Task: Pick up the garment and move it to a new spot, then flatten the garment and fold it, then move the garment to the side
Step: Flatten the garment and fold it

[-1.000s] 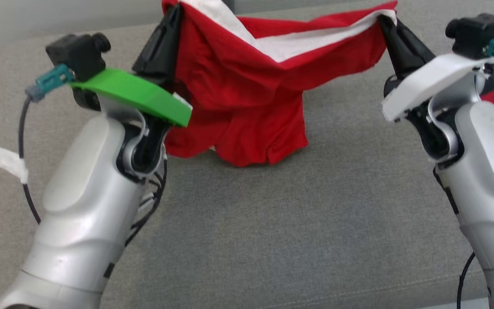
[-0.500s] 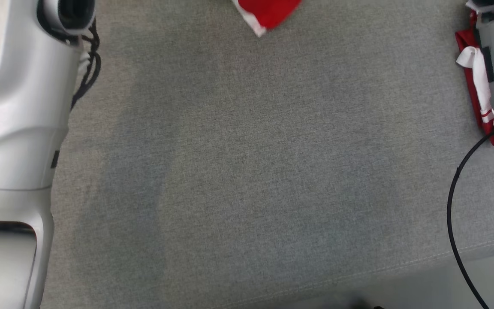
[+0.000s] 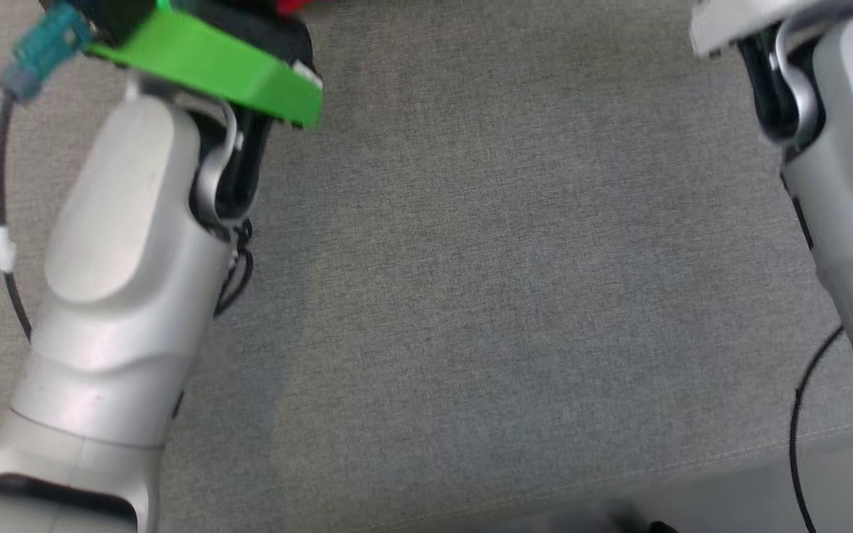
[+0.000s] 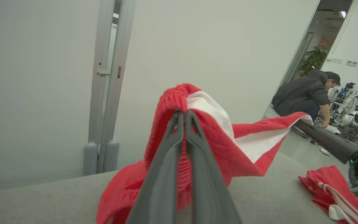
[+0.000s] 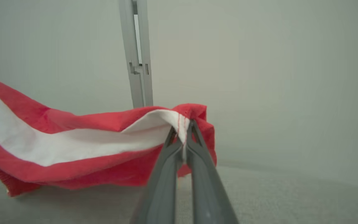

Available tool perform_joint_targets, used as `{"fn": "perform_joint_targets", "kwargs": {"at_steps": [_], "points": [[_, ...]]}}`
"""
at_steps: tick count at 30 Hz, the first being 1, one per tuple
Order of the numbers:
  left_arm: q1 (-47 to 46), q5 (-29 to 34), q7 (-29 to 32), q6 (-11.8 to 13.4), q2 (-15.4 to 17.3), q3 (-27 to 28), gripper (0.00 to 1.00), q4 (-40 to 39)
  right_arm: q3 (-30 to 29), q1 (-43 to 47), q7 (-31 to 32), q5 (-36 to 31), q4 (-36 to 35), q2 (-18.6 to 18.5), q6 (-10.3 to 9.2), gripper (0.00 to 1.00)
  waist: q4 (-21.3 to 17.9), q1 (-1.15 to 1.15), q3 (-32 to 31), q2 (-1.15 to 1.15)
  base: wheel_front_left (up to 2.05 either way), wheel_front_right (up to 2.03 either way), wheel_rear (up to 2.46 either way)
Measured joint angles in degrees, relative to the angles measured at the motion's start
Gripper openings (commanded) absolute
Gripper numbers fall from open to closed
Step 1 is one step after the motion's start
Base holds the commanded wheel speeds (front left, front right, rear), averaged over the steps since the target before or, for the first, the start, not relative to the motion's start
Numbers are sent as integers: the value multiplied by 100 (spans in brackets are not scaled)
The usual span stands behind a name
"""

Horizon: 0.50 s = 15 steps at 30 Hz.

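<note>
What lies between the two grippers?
The red-and-white garment, slung between left gripper and right gripper, each shut on one end; the left wrist view shows the whole span.

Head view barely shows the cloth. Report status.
Left gripper shut on garment, ribbed edge. Right gripper shut on opposite edge. Garment stretched between them. Second red cloth on cushion, apart.

Count: 2 garments, held garment point(image 4: 228, 146) and second garment point(image 4: 318, 183). 2 grippers, left gripper point(image 4: 181, 113) and right gripper point(image 5: 183, 127). 1 person point(image 4: 303, 96), 1 plant point(image 4: 313, 59).
</note>
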Motion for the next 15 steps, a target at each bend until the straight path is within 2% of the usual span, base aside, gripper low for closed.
{"fn": "perform_joint_targets", "kwargs": {"at_steps": [2,7,12,15], "points": [[454,-147,-1,-1,8,-29,0,-93,130,497,155,232,-164,-178,0,0,49,0,-97,0,0,0,0],[1635,-233,0,-2,288,-623,0,-109,398,2067,802,758,-1016,-706,0,0,141,0,-475,0,0,0,0],[2438,-411,0,-2,631,-881,0,-105,162,3548,1553,1096,-2084,-1135,1,0,215,-1,-905,0,0,0,0],[2833,-449,73,5,791,-938,0,-109,-44,4390,2027,1602,-2898,-1137,1,0,258,-1,-1162,0,0,0,0]]}}
